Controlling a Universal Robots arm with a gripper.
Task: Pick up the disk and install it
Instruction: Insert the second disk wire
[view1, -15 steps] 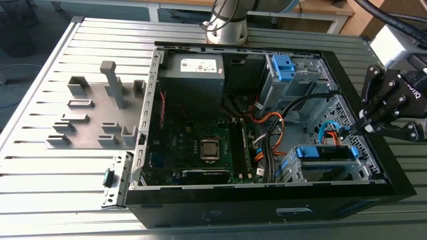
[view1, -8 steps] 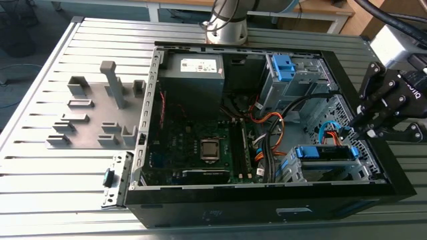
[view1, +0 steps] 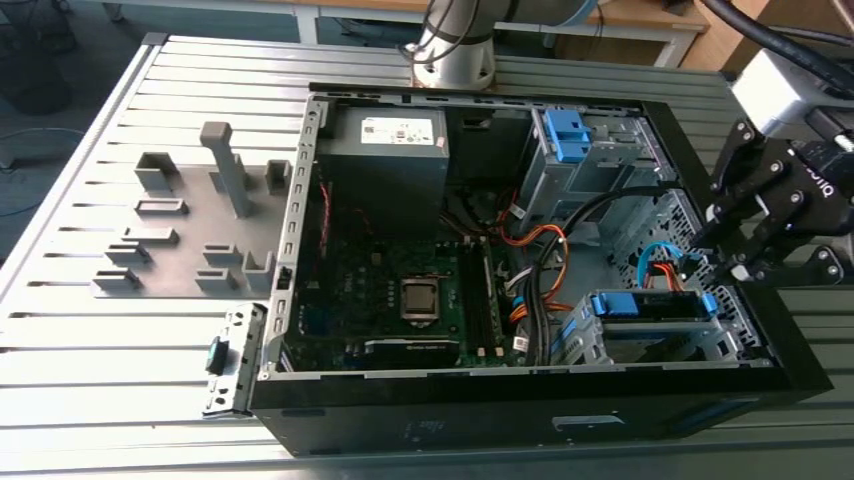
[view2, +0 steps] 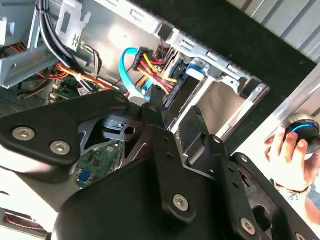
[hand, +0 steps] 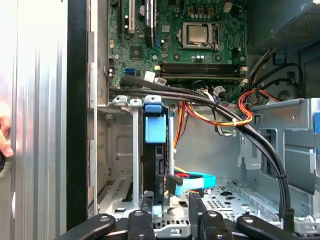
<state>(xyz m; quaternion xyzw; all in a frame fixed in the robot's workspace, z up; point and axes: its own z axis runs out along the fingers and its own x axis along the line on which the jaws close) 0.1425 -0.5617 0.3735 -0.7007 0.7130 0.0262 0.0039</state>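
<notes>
The disk (view1: 649, 306) sits in the drive cage at the near corner of the open computer case (view1: 320, 250), on the exterior view's right. Its blue bracket faces up and cables run to it. The first wrist view shows the disk (hand: 153, 129) standing on edge between the cage's metal rails. My gripper (view1: 738, 268) hangs above the case's edge, on the exterior view's right of the disk. It is open, and nothing sits between its black fingers (hand: 141, 220). My gripper (view2: 176, 125) is apart from the disk.
A grey power supply (view1: 390, 150), the motherboard (view1: 400, 290) and a blue clip (view1: 566, 135) in the far bay fill the case. Black cables (hand: 210, 102) cross above the cage. Grey fixtures (view1: 200, 220) stand on the table. A person's hand (view2: 286, 150) holds a round object beside the case.
</notes>
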